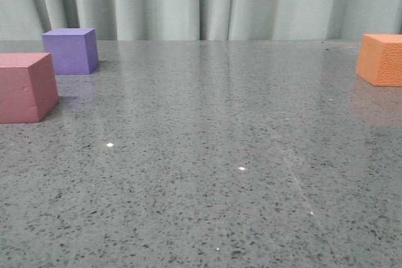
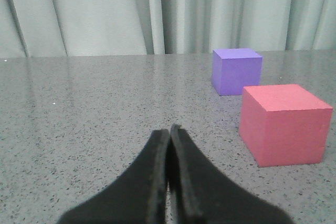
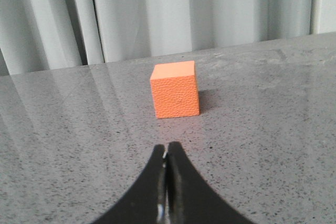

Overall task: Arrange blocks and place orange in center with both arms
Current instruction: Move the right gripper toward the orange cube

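**Blocks at the table edges, both grippers closed and empty**

Blocks sit apart on the grey speckled table (image 1: 207, 155). Seen from the front, the purple cube (image 1: 70, 50) stands at the far left, with the pink-red cube (image 1: 25, 86) just in front of it and nearer the camera — close, but with a gap between them. The orange cube (image 1: 381, 59) rests alone at the far right edge, well apart from the other two. The middle of the table between them is bare stone. Pale curtains (image 1: 201, 1) hang behind.

Neither arm shows in the front view. In the left wrist view, the left gripper (image 2: 169, 129) has its black fingers pressed together, holding nothing; the pink-red and purple cubes lie ahead of it and off to one side. The right gripper (image 3: 167, 147) also has its fingers pressed together and empty — the orange cube stands directly ahead of the tips, not touching them.
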Controlling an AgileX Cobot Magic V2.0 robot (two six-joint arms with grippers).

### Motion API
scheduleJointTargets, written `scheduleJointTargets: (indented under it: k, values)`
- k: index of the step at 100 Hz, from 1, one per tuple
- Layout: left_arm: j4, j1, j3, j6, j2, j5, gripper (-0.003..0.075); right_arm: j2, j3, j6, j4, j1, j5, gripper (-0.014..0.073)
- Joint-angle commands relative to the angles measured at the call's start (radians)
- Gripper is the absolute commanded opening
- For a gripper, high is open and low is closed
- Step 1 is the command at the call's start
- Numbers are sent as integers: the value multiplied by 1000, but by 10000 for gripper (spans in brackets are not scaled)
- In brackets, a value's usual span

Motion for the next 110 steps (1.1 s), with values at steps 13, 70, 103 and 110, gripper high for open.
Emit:
scheduleJointTargets:
  k: [13,70,103,110]
  values:
    - [-7,2,55,-4,-33,-78,-19,112,-227,-9,51,-6,120,-67]
    - [-7,2,55,-4,-33,-78,-19,794,-801,-9,46,-6,428,-67]
    - [-7,2,55,-4,-33,-78,-19,944,-825,-9,55,-6,461,-67]
    - [-7,2,55,-4,-33,-78,-19,957,-825,-9,55,-6,466,-66]
